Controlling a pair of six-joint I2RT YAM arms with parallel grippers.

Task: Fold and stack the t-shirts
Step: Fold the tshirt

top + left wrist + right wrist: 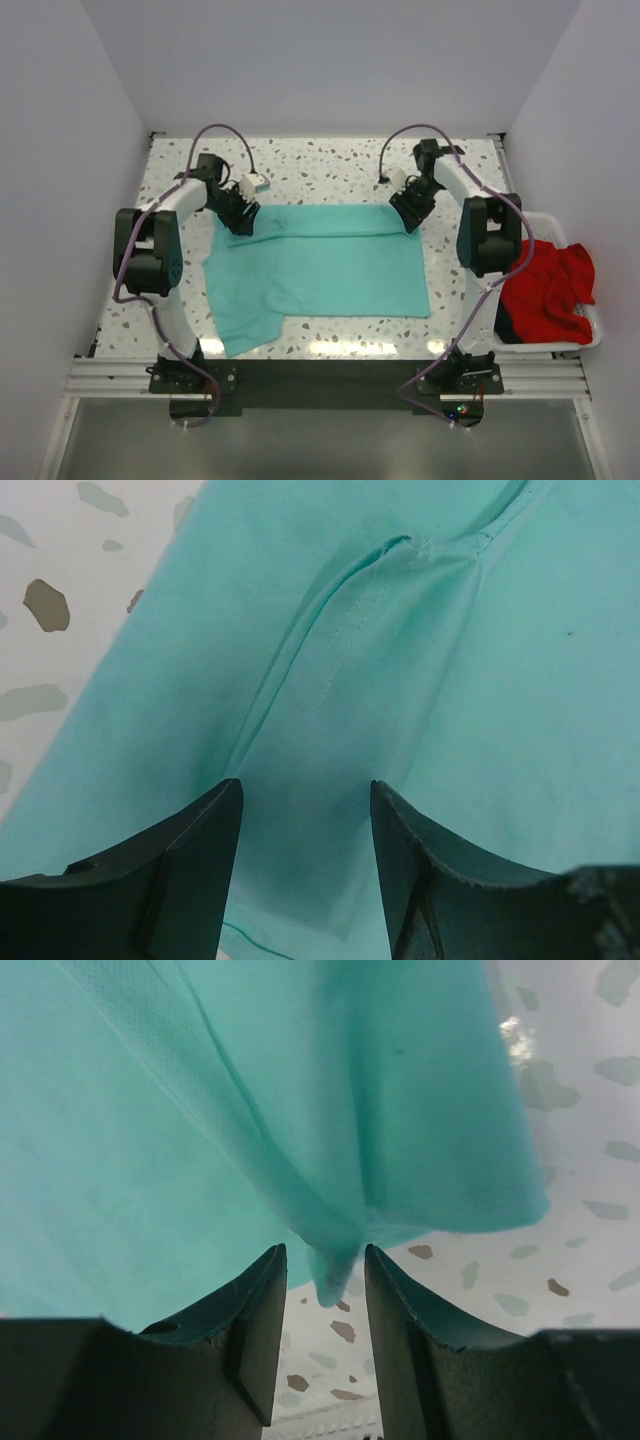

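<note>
**Two-arm fold, teal t-shirt laid flat.** The teal t-shirt (pixel 320 265) lies spread across the middle of the surface (pixel 320 165). Its long axis runs left to right, parallel to the far edge, and one sleeve trails toward the near-left corner. The red t-shirt (pixel 548 290) is heaped in the white basket (pixel 592 338) at the right edge, well apart from the teal one and not yet handled.

The left arm (pixel 180 205) and right arm (pixel 470 200) reach to the two far corners of the teal garment, one arm per corner. Neither is nearer than the other. From each set of jaws the cloth extends toward the near edge.

**Left jaws:** moderately wide and empty. In the left wrist view a stitched seam (pixel 350 630) and a soft fold run into the gap between them, and the fabric lies flat beneath them, not pinched.

**Right jaws:** narrower, but parted. In the right wrist view a drooping corner of the teal fabric (pixel 335 1275) sits in the gap. Whether it touches either jaw cannot be told, and it does not look clamped.

The shirt appears part-folded, so the task is judged to be at an early stage. Any fresh grasp would have to close across the far hem, at right angles to the long axis, with both arms acting together to keep that edge straight.
</note>
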